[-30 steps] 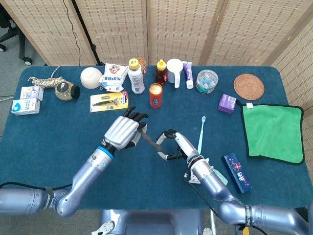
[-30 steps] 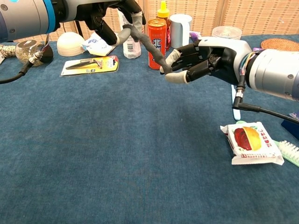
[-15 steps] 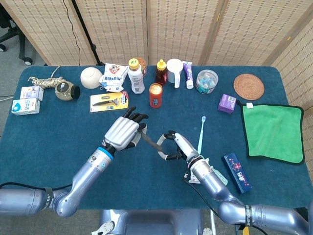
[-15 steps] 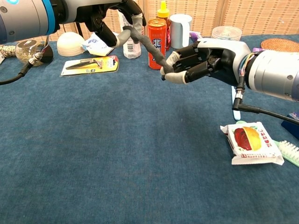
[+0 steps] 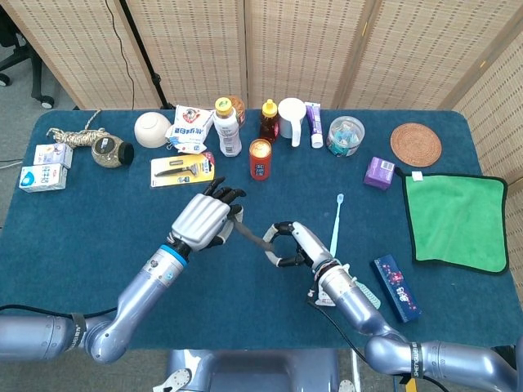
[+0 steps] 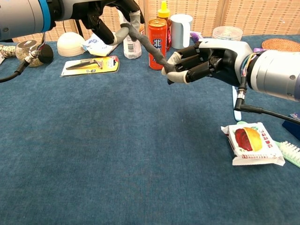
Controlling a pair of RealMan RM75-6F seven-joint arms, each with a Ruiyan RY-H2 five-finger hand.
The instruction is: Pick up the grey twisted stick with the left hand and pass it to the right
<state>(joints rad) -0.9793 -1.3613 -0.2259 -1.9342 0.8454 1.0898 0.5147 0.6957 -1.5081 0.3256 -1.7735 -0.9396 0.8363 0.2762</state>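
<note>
- We find the stick (image 5: 255, 235) held clear of the worktop (image 5: 98, 212) near the middle of the head view, running from upper left to lower right between the two hands.
- The left hand (image 5: 204, 219) grasps the stick's upper end, fingers curled over it; in the chest view this hand (image 6: 110, 14) sits at the top left of the frame, partly cut off by the edge.
- The right hand (image 5: 292, 245) grasps the stick's lower end: in the chest view its fingers (image 6: 180, 77) are wrapped round that end, thumb side lowermost.
- Both hands therefore hold the stick (image 6: 147, 42) at once; we see neither hand let go.
- In the chest view the stick crosses in front of a red can (image 6: 157, 35), which stands on the worktop behind it.
- Along the top of the head view we note a white bowl (image 5: 152, 129), a bottle (image 5: 228, 126) and a white mug (image 5: 292, 112).
- A razor pack (image 5: 183, 169) lies left of the can, above the left hand.
- A toothbrush (image 5: 336, 222) lies just right of the right hand.
- A green cloth (image 5: 458, 220) lies at the right edge of the head view, with a round coaster (image 5: 415, 144) above it.
- A snack packet (image 6: 253, 143) lies at the lower right of the chest view, below the right forearm.
</note>
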